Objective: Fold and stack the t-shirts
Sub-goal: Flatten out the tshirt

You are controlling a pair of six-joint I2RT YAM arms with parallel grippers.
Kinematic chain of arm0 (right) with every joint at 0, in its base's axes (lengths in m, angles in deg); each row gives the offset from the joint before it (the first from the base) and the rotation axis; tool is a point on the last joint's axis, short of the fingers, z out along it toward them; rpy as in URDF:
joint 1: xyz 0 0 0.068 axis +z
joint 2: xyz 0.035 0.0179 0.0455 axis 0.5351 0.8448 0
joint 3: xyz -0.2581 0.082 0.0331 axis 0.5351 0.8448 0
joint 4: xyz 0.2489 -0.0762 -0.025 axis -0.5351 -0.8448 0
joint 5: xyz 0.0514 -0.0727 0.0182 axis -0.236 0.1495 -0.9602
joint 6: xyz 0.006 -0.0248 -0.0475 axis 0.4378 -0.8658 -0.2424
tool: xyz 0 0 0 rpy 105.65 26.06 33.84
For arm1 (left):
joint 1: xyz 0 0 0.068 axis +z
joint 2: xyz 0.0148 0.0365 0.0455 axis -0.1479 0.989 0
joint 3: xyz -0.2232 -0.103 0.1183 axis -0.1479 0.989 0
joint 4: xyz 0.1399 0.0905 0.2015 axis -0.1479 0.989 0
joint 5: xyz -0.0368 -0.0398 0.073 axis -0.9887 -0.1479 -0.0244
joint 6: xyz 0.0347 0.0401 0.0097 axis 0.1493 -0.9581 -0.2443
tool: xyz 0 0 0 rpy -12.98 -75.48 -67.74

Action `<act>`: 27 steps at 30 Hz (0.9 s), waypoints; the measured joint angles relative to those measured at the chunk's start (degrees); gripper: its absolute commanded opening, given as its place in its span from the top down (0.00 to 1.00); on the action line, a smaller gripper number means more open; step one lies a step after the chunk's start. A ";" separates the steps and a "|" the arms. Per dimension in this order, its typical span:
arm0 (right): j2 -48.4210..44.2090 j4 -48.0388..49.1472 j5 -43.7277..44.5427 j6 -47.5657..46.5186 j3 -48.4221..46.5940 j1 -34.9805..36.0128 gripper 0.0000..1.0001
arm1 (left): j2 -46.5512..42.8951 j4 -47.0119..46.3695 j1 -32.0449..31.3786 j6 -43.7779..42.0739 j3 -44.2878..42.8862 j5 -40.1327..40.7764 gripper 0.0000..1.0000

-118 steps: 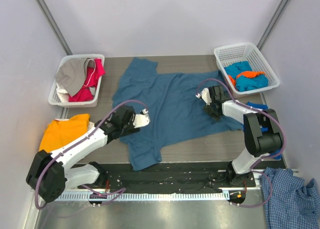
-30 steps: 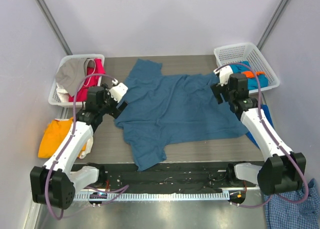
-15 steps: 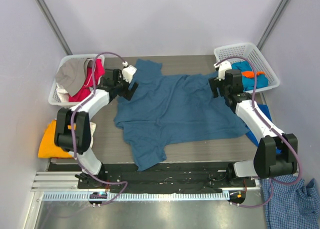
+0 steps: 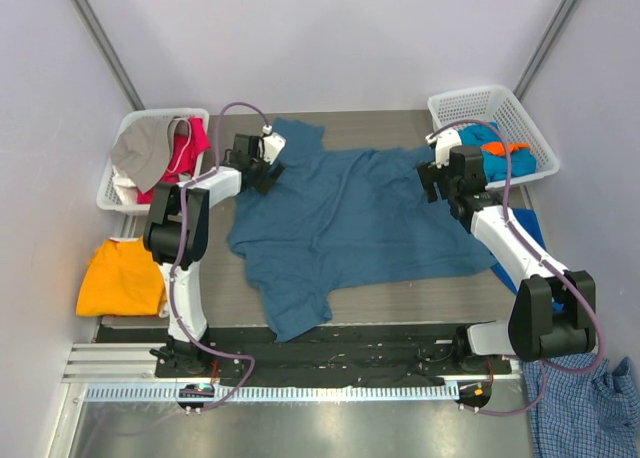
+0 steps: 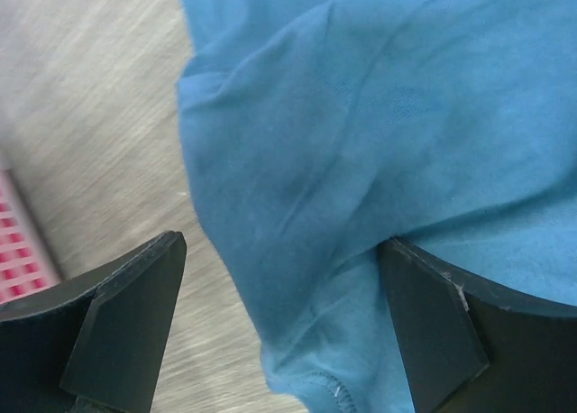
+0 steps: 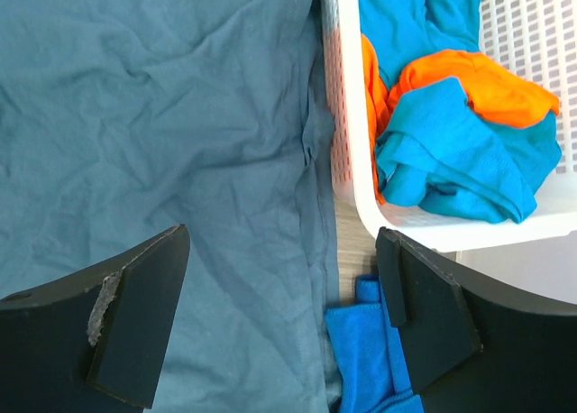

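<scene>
left end effector [image 5: 279,251] has reached the teal t-shirt [image 5: 406,115] (edges cut off).

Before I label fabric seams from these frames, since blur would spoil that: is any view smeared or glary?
Left wrist: blurred, the table grain streaks and the teal t-shirt looks soft. Right wrist: sharp, shirt creases and the white basket mesh read crisply. Top external: even light, faint shadows, mild sheen on the metal strip only.

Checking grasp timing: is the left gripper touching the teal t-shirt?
Cannot tell. The left wrist view shows the open left gripper straddling the teal t-shirt; cloth reaches one finger, but blur leaves contact unclear.
</scene>
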 measured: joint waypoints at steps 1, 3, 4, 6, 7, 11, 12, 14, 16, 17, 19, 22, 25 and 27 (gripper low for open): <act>-0.33 0.00 0.00 -0.15 0.42 0.00 0.07 | 0.11 -0.68 -0.20 -0.81 0.00 1.14 0.07; -0.90 0.07 -0.02 -0.48 1.05 0.00 0.07 | 0.46 -1.95 -0.59 -2.21 -0.02 3.69 0.07; -1.09 0.04 0.00 -0.59 1.29 0.00 0.07 | 0.52 -2.16 -0.76 -2.71 -0.02 4.39 0.07; -1.29 0.07 0.00 -0.72 1.66 0.00 0.07 | 0.66 -2.62 -1.16 -4.37 -0.02 6.23 0.07; -1.29 0.07 0.00 -0.74 1.79 0.00 0.07 | 0.79 -2.82 -1.27 -5.44 -0.02 7.28 0.07; -1.36 0.00 0.02 -0.96 2.49 0.00 0.07 | 1.51 -4.17 -1.36 -9.99 -0.02 12.37 0.06; -1.38 0.02 0.02 -0.98 2.60 0.00 0.07 | 1.66 -4.42 -1.31 -11.15 0.00 13.73 0.06; -1.44 0.04 0.02 -1.07 2.80 0.00 0.07 | 1.90 -4.63 -1.18 -13.25 0.07 16.04 0.06; -1.44 0.04 0.02 -1.14 2.84 0.00 0.07 | 2.05 -4.66 -0.83 -15.28 0.15 17.94 0.06; -1.44 0.07 0.02 -1.14 2.84 0.00 0.07 | 2.14 -4.61 -0.52 -16.26 0.20 18.78 0.06; -1.44 0.15 0.02 -1.14 2.84 0.00 0.07 | 2.23 -4.68 0.13 -17.86 0.39 20.04 0.06; -0.96 0.70 -0.02 -1.25 2.82 0.00 0.07 | 2.23 -5.62 1.49 -20.46 1.42 21.77 0.07; 2.45 2.03 -0.09 -1.38 1.68 0.00 0.07 | 2.14 -6.84 2.29 -22.05 2.34 23.17 0.07; 6.97 2.62 -0.44 -1.20 -0.72 0.00 0.08 | 2.08 -7.04 2.51 -22.38 2.54 23.61 0.07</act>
